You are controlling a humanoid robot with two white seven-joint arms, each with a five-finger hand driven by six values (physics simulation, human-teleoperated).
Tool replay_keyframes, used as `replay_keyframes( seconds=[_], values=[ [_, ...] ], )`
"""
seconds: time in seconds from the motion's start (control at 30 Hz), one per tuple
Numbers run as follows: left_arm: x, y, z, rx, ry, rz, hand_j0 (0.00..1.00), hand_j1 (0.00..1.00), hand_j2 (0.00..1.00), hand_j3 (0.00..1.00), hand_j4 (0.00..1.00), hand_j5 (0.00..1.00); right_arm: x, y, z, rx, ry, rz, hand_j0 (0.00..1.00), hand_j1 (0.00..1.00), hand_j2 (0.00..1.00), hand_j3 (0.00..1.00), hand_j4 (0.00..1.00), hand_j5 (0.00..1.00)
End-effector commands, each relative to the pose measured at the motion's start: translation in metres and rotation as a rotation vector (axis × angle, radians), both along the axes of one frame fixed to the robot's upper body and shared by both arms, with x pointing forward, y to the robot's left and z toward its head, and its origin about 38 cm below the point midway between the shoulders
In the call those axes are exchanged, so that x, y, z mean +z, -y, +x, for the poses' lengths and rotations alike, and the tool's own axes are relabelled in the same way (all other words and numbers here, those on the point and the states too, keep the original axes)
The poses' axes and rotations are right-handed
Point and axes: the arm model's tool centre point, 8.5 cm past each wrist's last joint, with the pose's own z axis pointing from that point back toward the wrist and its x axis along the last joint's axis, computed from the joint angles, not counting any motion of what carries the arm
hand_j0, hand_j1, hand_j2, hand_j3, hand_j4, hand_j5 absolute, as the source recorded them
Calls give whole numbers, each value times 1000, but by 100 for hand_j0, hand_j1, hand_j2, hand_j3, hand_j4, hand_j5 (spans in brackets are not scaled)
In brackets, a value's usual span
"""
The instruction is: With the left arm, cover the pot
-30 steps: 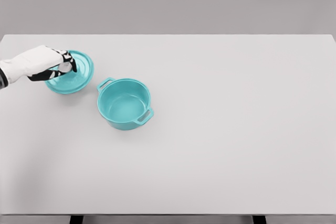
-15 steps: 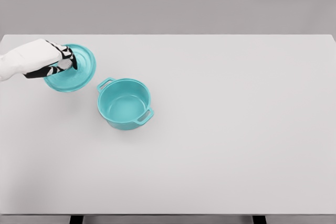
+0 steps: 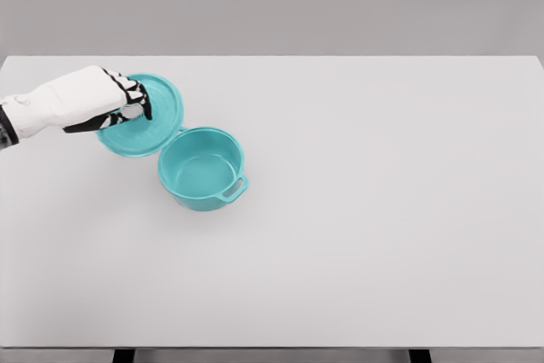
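Head view: the left hand [image 3: 102,99] grips the teal lid [image 3: 144,116] by its knob, lifted just up-left of the open pot [image 3: 201,167] on the table [image 3: 382,210] — mid-carry; next, I judge, centre it over the pot's rim and lower

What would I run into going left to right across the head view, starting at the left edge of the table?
left hand gripping the lid's top → teal lid held tilted, its right edge over the pot's left handle → open teal pot → bare white table to the right edge.
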Motion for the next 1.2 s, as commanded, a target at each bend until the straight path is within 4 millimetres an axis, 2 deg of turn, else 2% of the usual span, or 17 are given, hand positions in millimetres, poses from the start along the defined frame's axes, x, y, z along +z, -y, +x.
replay_keyframes(
  seconds=[0.0, 0.07, 0.13, 0.37, 0.67, 0.87, 1.17],
  values=[
    [4, 7, -2, -19, 10, -13, 41, 41, 41, 41, 41, 41, 0, 0, 0, 0, 0, 0, 100, 100, 100, 100, 100, 100],
    [-5, 16, -5, -47, -18, -16, 41, 41, 41, 41, 41, 41, 0, 0, 0, 0, 0, 0, 100, 100, 100, 100, 100, 100],
    [-5, 26, -10, -81, -16, -16, 41, 41, 41, 41, 41, 41, 0, 0, 0, 0, 0, 0, 100, 100, 100, 100, 100, 100],
    [-9, 38, -12, -110, -22, -26, 41, 41, 41, 41, 41, 41, 0, 0, 0, 0, 0, 0, 100, 100, 100, 100, 100, 100],
    [-30, 70, -16, -172, -64, -53, 42, 42, 42, 42, 42, 42, 0, 0, 1, 0, 1, 0, 100, 100, 100, 100, 100, 100],
    [-39, 79, -17, -191, -83, -54, 42, 42, 42, 42, 42, 42, 0, 0, 0, 0, 0, 0, 100, 100, 100, 100, 100, 100],
    [-43, 78, -16, -184, -96, -53, 42, 42, 42, 42, 42, 42, 0, 0, 0, 0, 0, 0, 100, 100, 100, 100, 100, 100]
  ],
)
